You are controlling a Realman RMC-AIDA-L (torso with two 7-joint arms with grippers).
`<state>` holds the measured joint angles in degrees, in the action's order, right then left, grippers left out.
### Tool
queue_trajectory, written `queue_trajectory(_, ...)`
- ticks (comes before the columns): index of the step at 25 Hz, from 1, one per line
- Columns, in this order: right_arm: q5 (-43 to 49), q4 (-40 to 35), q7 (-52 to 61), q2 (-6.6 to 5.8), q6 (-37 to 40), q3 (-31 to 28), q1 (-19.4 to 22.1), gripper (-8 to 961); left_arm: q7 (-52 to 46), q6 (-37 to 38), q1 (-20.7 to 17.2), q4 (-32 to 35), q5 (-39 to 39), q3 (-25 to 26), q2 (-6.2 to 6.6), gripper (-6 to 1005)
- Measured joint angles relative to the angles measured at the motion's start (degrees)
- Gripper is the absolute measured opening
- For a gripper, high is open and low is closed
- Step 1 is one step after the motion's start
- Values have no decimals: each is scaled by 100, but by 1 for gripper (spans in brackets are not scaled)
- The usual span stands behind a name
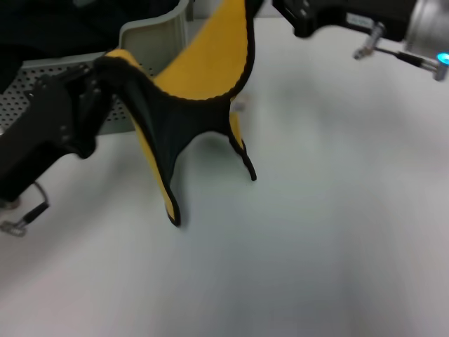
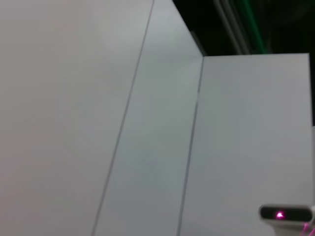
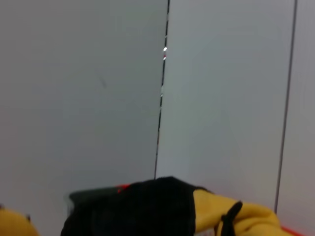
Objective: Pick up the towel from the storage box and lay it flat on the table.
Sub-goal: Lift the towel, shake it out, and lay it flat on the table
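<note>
Bare white tabletop (image 1: pixel 316 232) nearest, my left hand (image 1: pixel 105 74) clamped on the towel (image 1: pixel 189 91) stretched above it, storage box (image 1: pixel 151 42) behind, my right hand (image 1: pixel 280 10) clamped on its far corner.

A small dark device (image 2: pixel 286 214) with a pink light — nothing more can be told.

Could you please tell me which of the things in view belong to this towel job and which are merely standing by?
Part of the job:
- towel, hanging between both grippers above the table
- storage box, behind it
- table
- left gripper, at one towel corner
- right gripper, at the upper end

Standing by:
- Nothing else that I can identify.
</note>
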<state>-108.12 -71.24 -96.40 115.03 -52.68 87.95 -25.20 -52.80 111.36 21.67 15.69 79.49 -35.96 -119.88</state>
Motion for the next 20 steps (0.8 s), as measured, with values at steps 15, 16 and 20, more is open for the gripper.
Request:
queue_trajectory(15, 1154, -1144, 1241, -33, -1935, -780, 1326, 71, -2098, 541, -790, 1913, -711, -1176, 29, 34)
queue_trajectory(16, 1178, -1161, 1311, -32, -2240, -851, 1388, 71, -2207, 543, -878, 2051, -877, -1414, 50, 34)
queue_trajectory(20, 1118, -1371, 1469, -33, -3139, -1120, 1652, 74, -2620, 545, -1340, 2627, -1666, -2632, 172, 35)
